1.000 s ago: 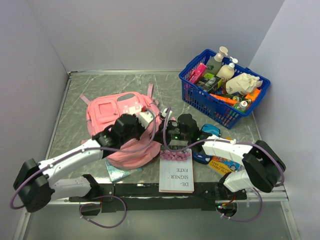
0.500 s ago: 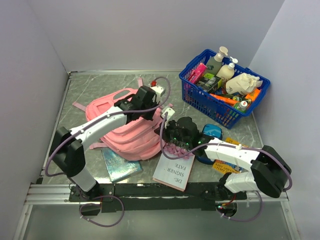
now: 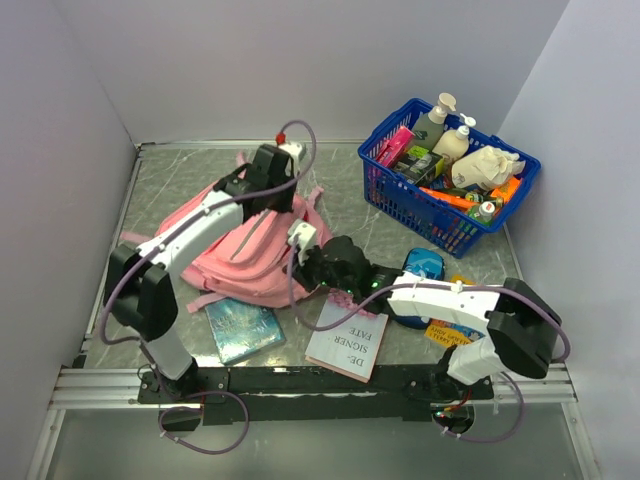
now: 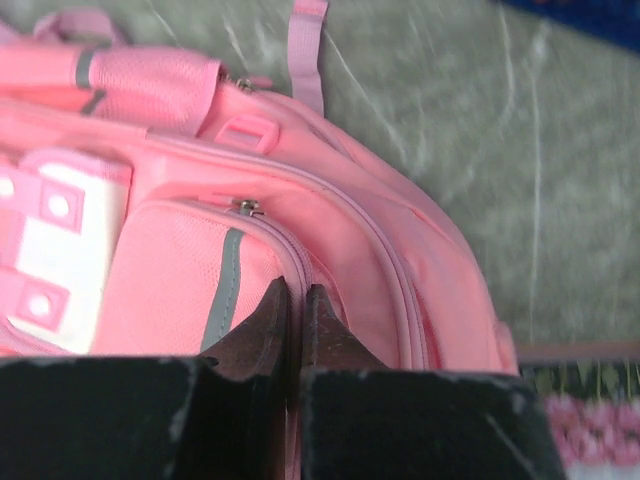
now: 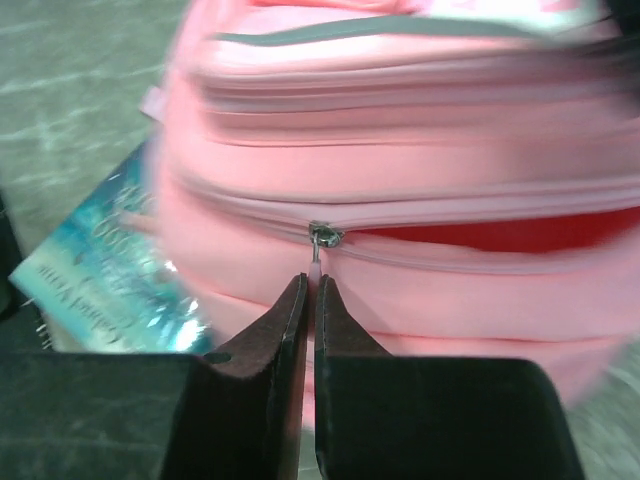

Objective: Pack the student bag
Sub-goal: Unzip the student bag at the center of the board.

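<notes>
L pincer (image 4: 296,300) clenched on pink soft fabric backpack (image 4: 380,260) near pocket zip (image 4: 247,207); R pincer (image 5: 310,288) clenched on its small metal zip-pull (image 5: 319,240)

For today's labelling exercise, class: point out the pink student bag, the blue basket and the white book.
student bag (image 3: 250,266), top external view, on its pink fabric body.
blue basket (image 3: 425,215), top external view, on its near wall.
white book (image 3: 352,340), top external view, on its cover.
</notes>
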Robot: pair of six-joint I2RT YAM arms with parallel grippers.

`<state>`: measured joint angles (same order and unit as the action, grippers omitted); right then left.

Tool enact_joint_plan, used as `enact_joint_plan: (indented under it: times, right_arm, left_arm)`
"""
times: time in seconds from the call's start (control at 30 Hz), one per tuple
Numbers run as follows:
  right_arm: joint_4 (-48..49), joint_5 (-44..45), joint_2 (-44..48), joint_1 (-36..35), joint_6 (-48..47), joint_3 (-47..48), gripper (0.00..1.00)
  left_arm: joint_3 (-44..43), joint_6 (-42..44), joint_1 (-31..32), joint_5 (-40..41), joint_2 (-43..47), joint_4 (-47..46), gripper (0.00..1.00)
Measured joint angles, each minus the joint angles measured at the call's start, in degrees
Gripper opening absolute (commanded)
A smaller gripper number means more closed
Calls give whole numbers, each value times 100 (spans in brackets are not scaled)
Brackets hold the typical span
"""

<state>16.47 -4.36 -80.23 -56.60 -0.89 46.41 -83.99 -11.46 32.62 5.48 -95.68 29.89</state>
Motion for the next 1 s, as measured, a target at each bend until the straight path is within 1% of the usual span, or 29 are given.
enact_joint_plan:
  times: [0.1,0.2,0.4,0.57,0.77,0.8,0.87,1.0]
  right_arm:
    - [-201,-57,-210,-286,-55,262,0]
    - [-339,9,-426,-367,-94,487,0]
    - [-514,20,-708,-476,-138,752,0]
    - [-529,-216,-1338,-516,-133,1222,1]
    - [-601,-417,-2044,-529,-120,2011,14]
    - [-636,-424,-2124,-527,-116,2142,21]
    - [-713,-450,-2218,-527,-92,2341,31]
    - [-802,-518,-2173,-501,105,2312,41]
  left_arm:
    - [-612,-33,-256,133,-400,26,1]
    - [-946,-79,-400,214,-640,151,1]
    - [-1093,-136,-426,168,-807,262,1]
    - [-1178,-160,-448,81,-841,304,1]
    - [-1362,-179,-498,-90,-890,437,1]
    - [-1377,-181,-507,-125,-898,431,1]
    - [-1375,-179,-518,-210,-905,404,1]
    - [-1370,-114,-520,-459,-903,249,1]
